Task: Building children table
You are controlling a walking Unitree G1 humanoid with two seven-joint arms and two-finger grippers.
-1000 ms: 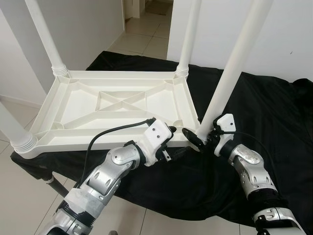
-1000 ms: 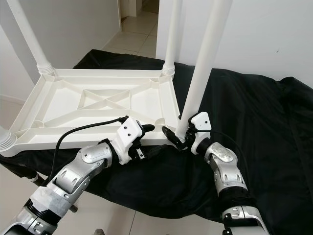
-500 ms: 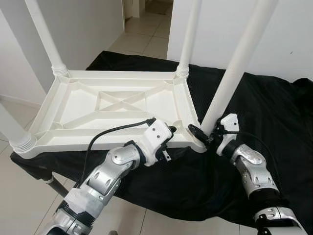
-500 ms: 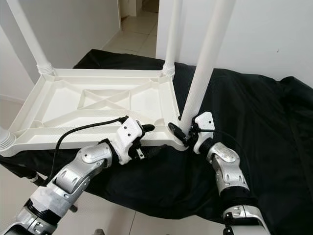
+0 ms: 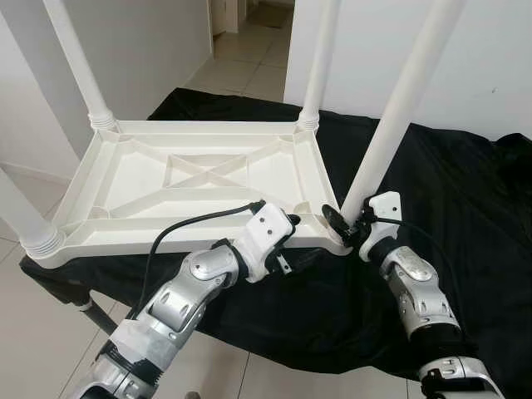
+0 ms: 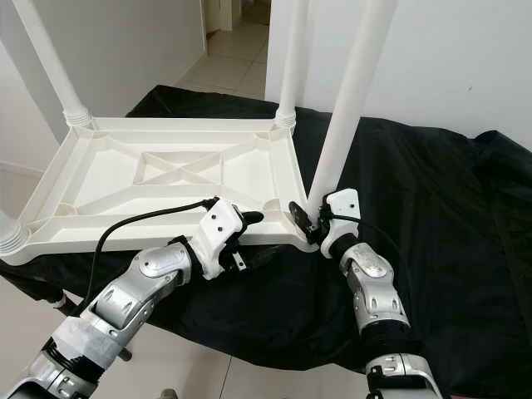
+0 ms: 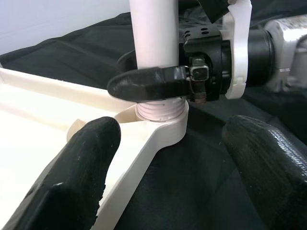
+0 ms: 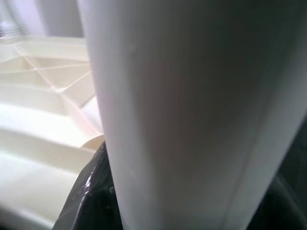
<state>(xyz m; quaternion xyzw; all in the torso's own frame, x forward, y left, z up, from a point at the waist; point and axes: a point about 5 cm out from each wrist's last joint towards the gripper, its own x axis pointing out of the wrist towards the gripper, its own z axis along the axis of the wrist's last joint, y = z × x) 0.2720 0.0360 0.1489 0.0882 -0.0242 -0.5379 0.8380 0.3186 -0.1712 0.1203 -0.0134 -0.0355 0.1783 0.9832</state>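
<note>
A white plastic table top (image 5: 191, 179) lies upside down on a black cloth (image 5: 465, 208), its underside showing a raised rim, a shallow rectangular panel in the middle crossed by diagonal ribs, and round sockets at the corners; white tubular legs stand up out of those sockets, one at the far left corner (image 5: 79, 62), one at the far right corner (image 5: 320, 62), and one at the near left corner (image 5: 21, 220), each ending in a ribbed collar where it meets the top. The near right leg (image 5: 399, 108) leans slightly to the right, its threaded foot sitting in the corner socket; whether it is fully seated is hard to judge from these angles. The right gripper (image 7: 158, 81) is clamped around this leg just above the socket, one black finger wrapped across its front. The left gripper (image 5: 303, 249) sits at the near edge of the table top, beside that same corner; its two black fingers (image 7: 72, 177) are spread apart, one over the white rim and the other over the cloth, holding nothing. Pale floor tiles (image 5: 241, 71) and white walls lie beyond.
</note>
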